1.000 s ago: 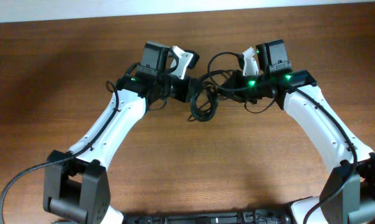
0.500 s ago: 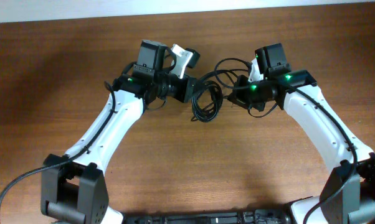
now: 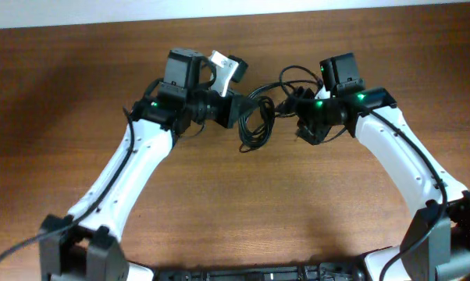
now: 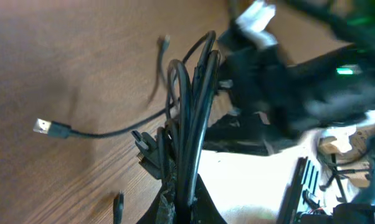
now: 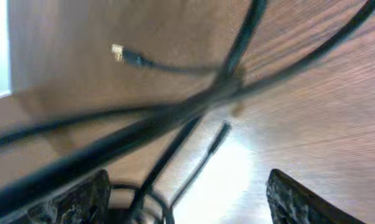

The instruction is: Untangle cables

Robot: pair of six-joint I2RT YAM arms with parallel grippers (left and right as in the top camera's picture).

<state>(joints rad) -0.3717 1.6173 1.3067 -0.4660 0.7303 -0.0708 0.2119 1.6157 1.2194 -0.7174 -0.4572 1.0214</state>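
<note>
one tangle of cables (image 3: pixel 256 125) over the wooden table (image 3: pixel 219 203) — left claw (image 4: pixel 178 202) pinching it, right claw (image 5: pixel 187 202) spread wide — strands crossing it.

Black cables (image 4: pixel 190 124) cross a reddish-brown wooden table (image 3: pixel 235 211) streaked with fine, darker grain. The left arm (image 3: pixel 129 176) and right arm (image 3: pixel 411 168) wear white shells over black joints, and green lights (image 3: pixel 358 97) glow near the right wrist. 1 cable ends in a silver plug (image 4: pixel 44 127). A pale strip (image 3: pixel 63 12) borders the tabletop's far edge.
</note>
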